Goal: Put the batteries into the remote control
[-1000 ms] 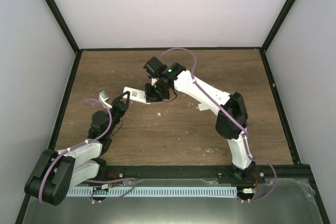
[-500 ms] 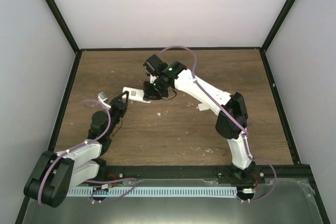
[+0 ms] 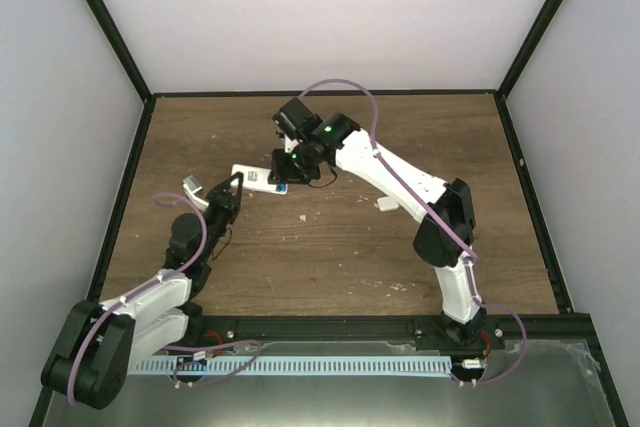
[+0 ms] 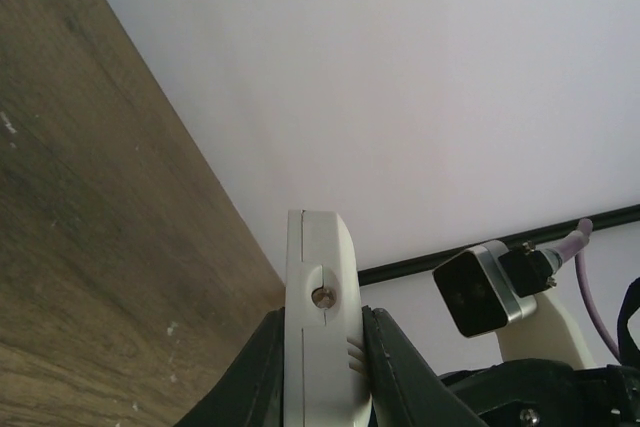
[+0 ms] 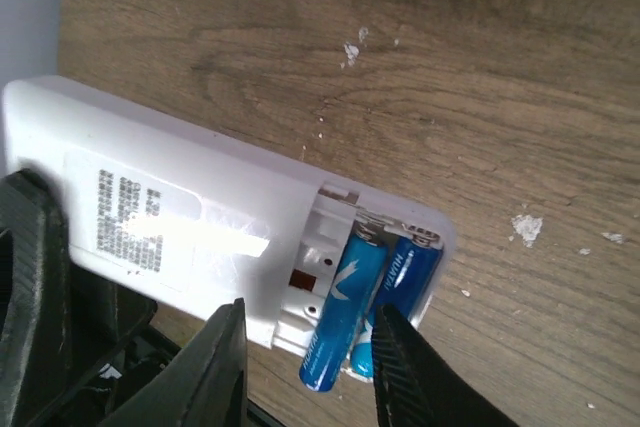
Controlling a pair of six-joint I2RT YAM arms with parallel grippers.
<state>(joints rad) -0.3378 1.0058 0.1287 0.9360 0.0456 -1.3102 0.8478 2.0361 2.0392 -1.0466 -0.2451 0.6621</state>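
Observation:
The white remote control point(image 3: 254, 178) is held off the table, back side up, with its battery bay open. My left gripper point(image 3: 231, 188) is shut on its left end, and in the left wrist view the remote point(image 4: 318, 287) stands edge-on between my left gripper's point(image 4: 322, 347) fingers. In the right wrist view two blue batteries point(image 5: 343, 309) point(image 5: 408, 273) lie side by side in the bay of the remote point(image 5: 190, 217). The nearer one is tilted, its lower end sticking out. My right gripper point(image 5: 310, 327) is open, a finger on each side of that battery without touching it.
A small white flat piece point(image 3: 387, 204) lies on the wooden table right of the remote. White crumbs point(image 3: 305, 215) are scattered on the wood, more of them near the front point(image 3: 396, 287). Black frame rails and white walls close in the table.
My right gripper has risen a little over the remote's right end. My left gripper and the remote have hardly moved. A blue spot now shows at the remote's end.

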